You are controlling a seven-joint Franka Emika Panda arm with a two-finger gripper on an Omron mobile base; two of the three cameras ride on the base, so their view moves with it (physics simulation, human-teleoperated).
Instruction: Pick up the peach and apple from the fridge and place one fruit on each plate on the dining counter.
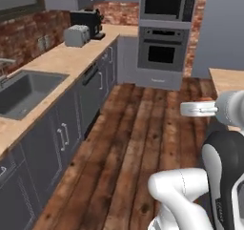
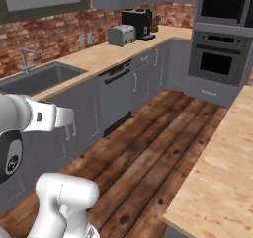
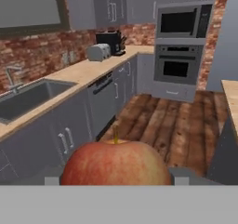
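Note:
A round red apple (image 3: pixel 116 165) with a yellowish blush and a short stem sits between the two fingertips of my gripper (image 3: pixel 116 179) at the bottom of the hand view; the gripper is shut on it. The apple is carried in the air over the wooden floor. The dining counter (image 2: pixel 222 173) with its light wood-grain top runs along the right, and its far corner (image 3: pixel 231 93) shows at the right edge of the hand view. The peach, the plates and the fridge are out of view.
A wall counter (image 1: pixel 62 59) runs along the left with a sink (image 1: pixel 21 93), a toaster (image 1: pixel 76 35) and a black coffee machine (image 1: pixel 89 21). A grey built-in oven (image 1: pixel 161 52) stands at the far end. The wooden floor aisle (image 1: pixel 138 143) lies between the counters.

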